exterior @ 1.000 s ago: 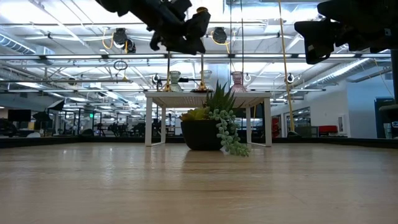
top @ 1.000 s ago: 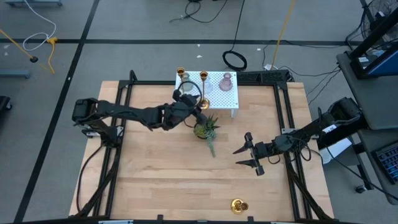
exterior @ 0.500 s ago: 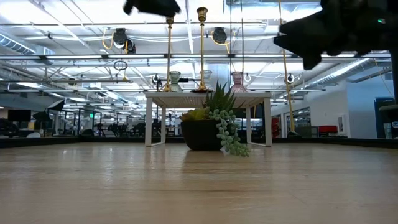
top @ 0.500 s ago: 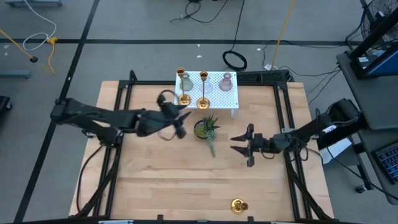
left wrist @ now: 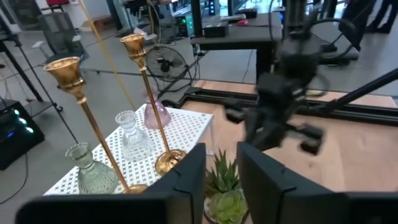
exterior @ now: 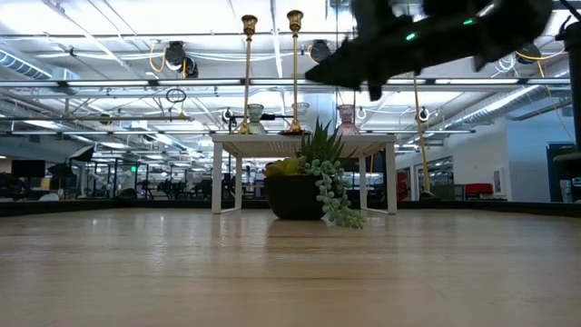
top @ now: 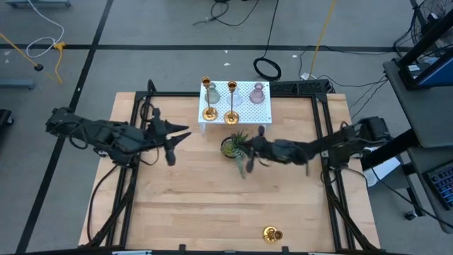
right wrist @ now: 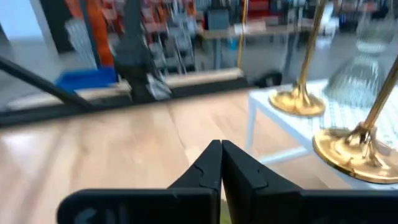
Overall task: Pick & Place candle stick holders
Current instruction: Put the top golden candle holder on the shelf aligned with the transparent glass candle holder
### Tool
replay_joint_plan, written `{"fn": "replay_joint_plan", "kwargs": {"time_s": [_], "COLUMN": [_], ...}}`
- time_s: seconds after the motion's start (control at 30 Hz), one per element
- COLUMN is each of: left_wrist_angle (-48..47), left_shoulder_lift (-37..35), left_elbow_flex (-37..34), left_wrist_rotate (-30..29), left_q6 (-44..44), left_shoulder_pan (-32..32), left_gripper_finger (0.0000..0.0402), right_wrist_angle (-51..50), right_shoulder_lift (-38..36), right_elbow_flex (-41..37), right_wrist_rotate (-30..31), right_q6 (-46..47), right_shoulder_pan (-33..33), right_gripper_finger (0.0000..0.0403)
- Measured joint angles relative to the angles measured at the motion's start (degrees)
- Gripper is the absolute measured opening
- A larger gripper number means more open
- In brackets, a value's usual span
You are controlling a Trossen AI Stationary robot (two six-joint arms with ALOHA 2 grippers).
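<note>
Two tall gold candle stick holders stand upright by their round bases on a small white stand at the table's far side. They also show in the left wrist view and the low view. A third gold holder lies on the table near its front edge. My left gripper is open and empty, left of the stand; its own view shows the gap. My right gripper is shut and empty, beside the potted plant.
Three small glass vases, green, clear and pink, share the white stand with the holders. The potted plant stands on the table just in front of the stand. A black frame runs along the table's sides.
My left gripper has let go of the second holder, which now stands on the white stand, and has drawn back toward the table's left edge. My right gripper has moved toward the table's left, up to the plant, and has shut.
</note>
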Motion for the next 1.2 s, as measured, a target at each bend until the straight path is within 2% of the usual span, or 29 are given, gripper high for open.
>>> {"fn": "replay_joint_plan", "kwargs": {"time_s": [0.1,0.27,0.33,0.57,0.83,1.2], "left_wrist_angle": [-0.5,-0.4,-0.3,0.7,0.5,0.0], "left_shoulder_lift": [-0.7,-0.8,-0.7,-0.7,-0.7,-0.7], "left_elbow_flex": [0.0,0.0,0.0,0.0,0.0,0.0], "left_wrist_rotate": [0.0,0.0,0.0,0.0,0.0,0.0], "left_q6": [0.1,1.0,2.4,3.5,4.7,4.6], "left_shoulder_pan": [-0.4,-0.4,-0.4,-0.4,-0.3,-0.3], "left_gripper_finger": [0.0065,0.0014,0.0005,0.0032,0.0035,0.0035], "right_wrist_angle": [-4.8,-4.6,-4.1,-2.6,-2.7,-2.9], "right_shoulder_lift": [2.4,6.3,7.8,11.0,11.1,10.9], "right_elbow_flex": [3.8,7.2,8.3,8.9,8.9,8.9], "right_wrist_rotate": [-1.8,-4.4,-5.9,-7.0,-7.0,-8.0], "right_q6": [1.3,1.4,3.0,4.2,4.2,4.2], "right_shoulder_pan": [-4.1,-9.8,-11.6,-16.5,-19.9,-19.5], "right_gripper_finger": [0.0001,0.0001,0.0001,0.0,0.0,0.0]}}
